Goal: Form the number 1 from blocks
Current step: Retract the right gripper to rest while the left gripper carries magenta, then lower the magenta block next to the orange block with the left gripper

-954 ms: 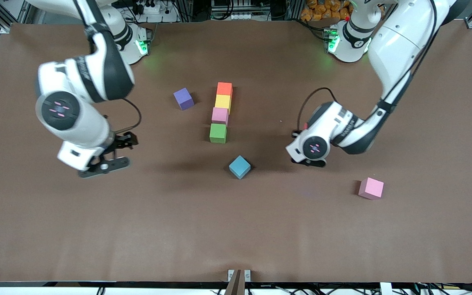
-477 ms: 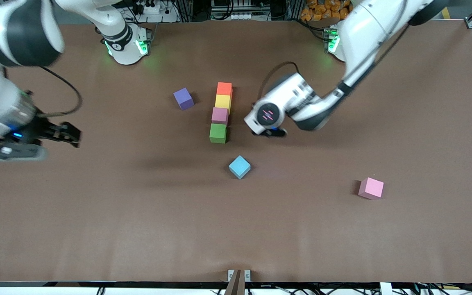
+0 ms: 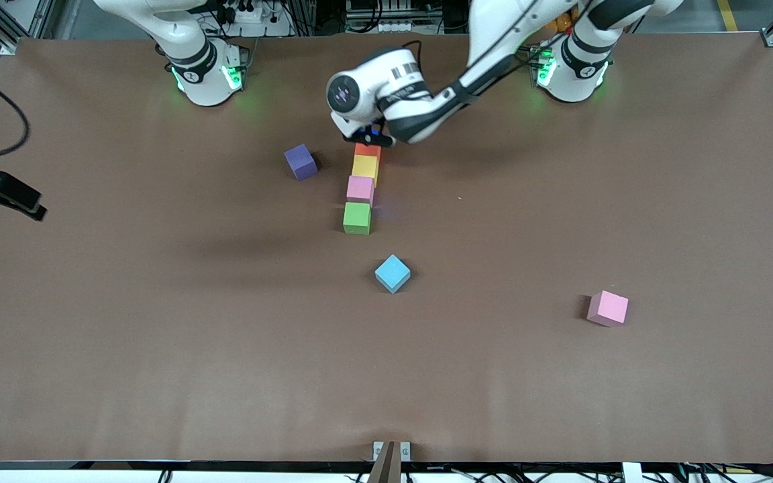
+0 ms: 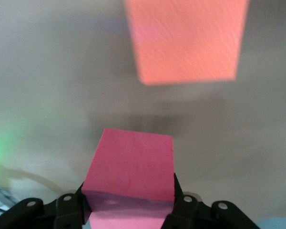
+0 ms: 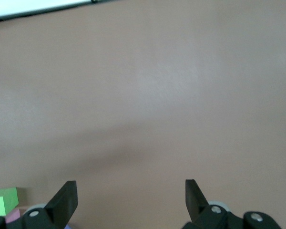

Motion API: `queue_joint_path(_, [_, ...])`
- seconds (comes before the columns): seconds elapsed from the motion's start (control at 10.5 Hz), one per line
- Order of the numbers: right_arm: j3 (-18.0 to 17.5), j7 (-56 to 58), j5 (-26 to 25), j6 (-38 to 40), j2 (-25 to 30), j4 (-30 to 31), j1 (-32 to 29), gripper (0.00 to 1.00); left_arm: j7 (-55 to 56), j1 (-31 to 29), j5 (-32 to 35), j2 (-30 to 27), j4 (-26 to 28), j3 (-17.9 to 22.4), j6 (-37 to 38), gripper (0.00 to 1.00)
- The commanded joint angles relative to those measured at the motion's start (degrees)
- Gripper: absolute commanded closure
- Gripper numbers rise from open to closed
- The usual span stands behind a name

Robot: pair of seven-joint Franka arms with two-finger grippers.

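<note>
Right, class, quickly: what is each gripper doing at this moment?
Left gripper: closed on the red block, over the orange block at the column's end nearest the bases.
Right gripper: open, holding nothing, waiting at the right arm's end of the table.

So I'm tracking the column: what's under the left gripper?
The left gripper holds a red block over the orange block at the column's end; the front view hides the red one.
</note>
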State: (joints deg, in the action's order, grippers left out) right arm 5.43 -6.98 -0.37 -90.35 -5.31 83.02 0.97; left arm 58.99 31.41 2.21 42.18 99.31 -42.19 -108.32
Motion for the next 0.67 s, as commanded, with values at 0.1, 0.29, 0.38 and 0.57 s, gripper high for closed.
queue_joint_path(0.1, [-4.3, 1.8, 0.3, 1.2, 0.6, 0.9, -4.9, 0.00, 1.2, 6.3, -2.1, 1.9, -0.7, 3.4, -4.5, 1.00])
queue_joint_path(0.29, [-4.3, 1.9, 0.3, 1.2, 0.6, 0.9, -4.8, 0.00, 1.2, 10.1, -4.9, 2.5, -1.4, 8.9, -7.1, 1.00])
queue_joint_path(0.38, [-4.3, 1.9, 0.4, 1.2, 0.5, 0.9, -4.9, 0.00, 1.2, 10.7, -6.4, 2.5, -1.5, 10.7, -8.1, 1.00])
queue_joint_path(0.57, [-4.2, 2.8, 0.4, 1.2, 0.5, 0.9, -5.0, 0.00, 1.5, 10.5, -7.1, 2.5, -1.8, 11.0, -8.6, 1.00])
